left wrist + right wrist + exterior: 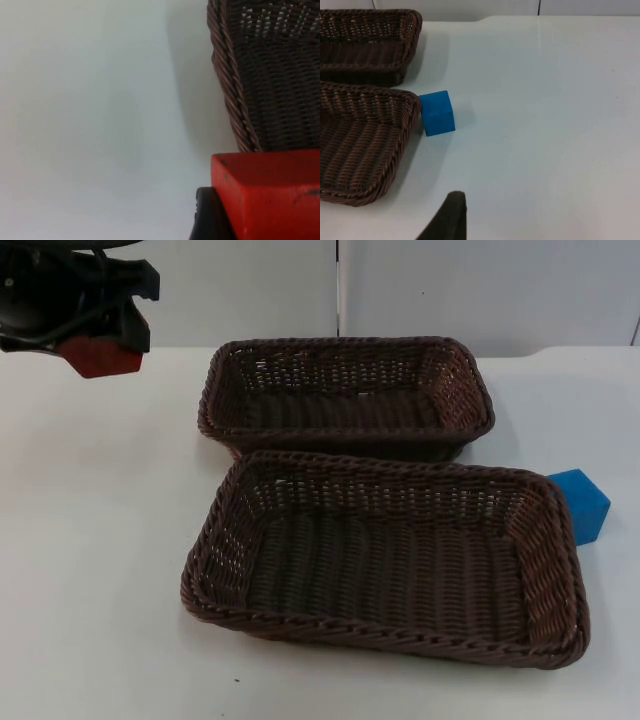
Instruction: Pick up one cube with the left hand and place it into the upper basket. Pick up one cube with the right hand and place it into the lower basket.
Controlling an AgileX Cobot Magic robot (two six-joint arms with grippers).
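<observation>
1. The left gripper (pixel 97 352) was clenched on the red rigid cube (pixel 100 357), held above the table to the left of the upper dark-brown woven wicker basket (pixel 345 395).
2. The cube looked light, hard and smooth; flat opposite faces suited gripping.
3. The blue rigid cube (pixel 437 113) touched the lower dark-brown woven wicker basket (pixel 362 140), ahead of the right gripper's fingertip (pixel 451 217); its state could not be told.
</observation>
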